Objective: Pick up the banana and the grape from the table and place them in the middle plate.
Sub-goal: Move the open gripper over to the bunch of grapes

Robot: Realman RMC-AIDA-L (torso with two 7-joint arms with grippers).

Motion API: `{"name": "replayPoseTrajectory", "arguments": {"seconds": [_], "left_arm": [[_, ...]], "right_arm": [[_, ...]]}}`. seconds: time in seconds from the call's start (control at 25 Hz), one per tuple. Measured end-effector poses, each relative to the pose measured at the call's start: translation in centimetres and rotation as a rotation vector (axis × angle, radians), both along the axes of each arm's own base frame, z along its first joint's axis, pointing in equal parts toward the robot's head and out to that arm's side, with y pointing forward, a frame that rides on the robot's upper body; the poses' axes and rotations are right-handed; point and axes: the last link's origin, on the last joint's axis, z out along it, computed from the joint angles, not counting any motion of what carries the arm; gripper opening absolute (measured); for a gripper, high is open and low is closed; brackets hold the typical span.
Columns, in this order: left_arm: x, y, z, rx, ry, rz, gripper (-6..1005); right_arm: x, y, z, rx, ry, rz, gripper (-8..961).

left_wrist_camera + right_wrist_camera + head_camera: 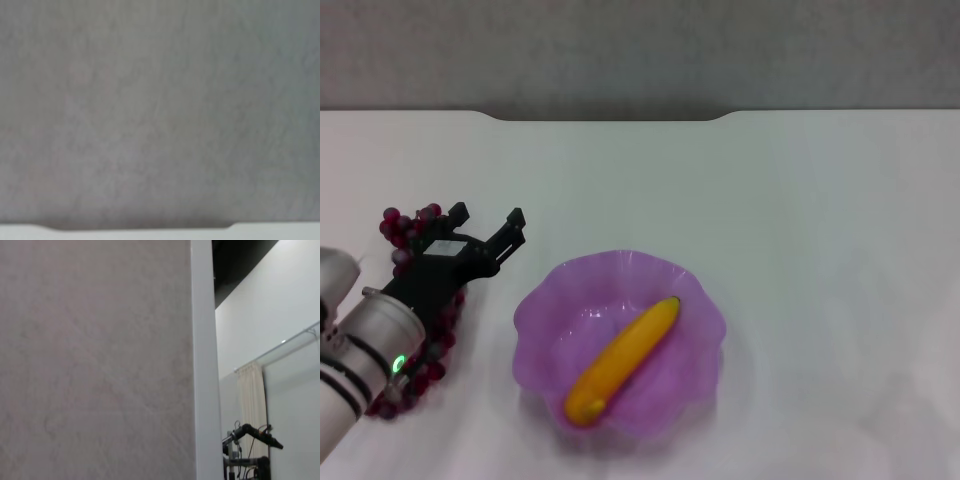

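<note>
Head view: banana (pixel 623 360) lies in the middle plate (pixel 535 310); left of the plate, the grape (pixel 410 232) lies on the desk (pixel 800 200) under the left hand (pixel 486 222), spread open, holding nothing; soft, loose, likely fragile bunch; grip mid-cluster gently.

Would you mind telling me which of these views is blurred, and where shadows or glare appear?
Head view: sharp, with even light; the translucent purple scalloped plate casts a soft shadow on the white table, and the left end effector hangs open over the dark red grape bunch. Left wrist view: only blurred grey wall. Right wrist view: grey panel, with a curtain and a black robot arm at right, no glare.
</note>
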Motion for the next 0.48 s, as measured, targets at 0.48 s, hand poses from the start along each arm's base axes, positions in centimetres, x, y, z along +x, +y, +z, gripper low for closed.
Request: {"name": "replayPoseTrajectory", "arguments": {"seconds": [0.48], "left_arm": [[1.4,0.8,1.1,-0.019,0.161,0.156,836]], "right_arm": [[-0.3,-0.2,-0.3,-0.004,0.003,0.003,-1]]}}
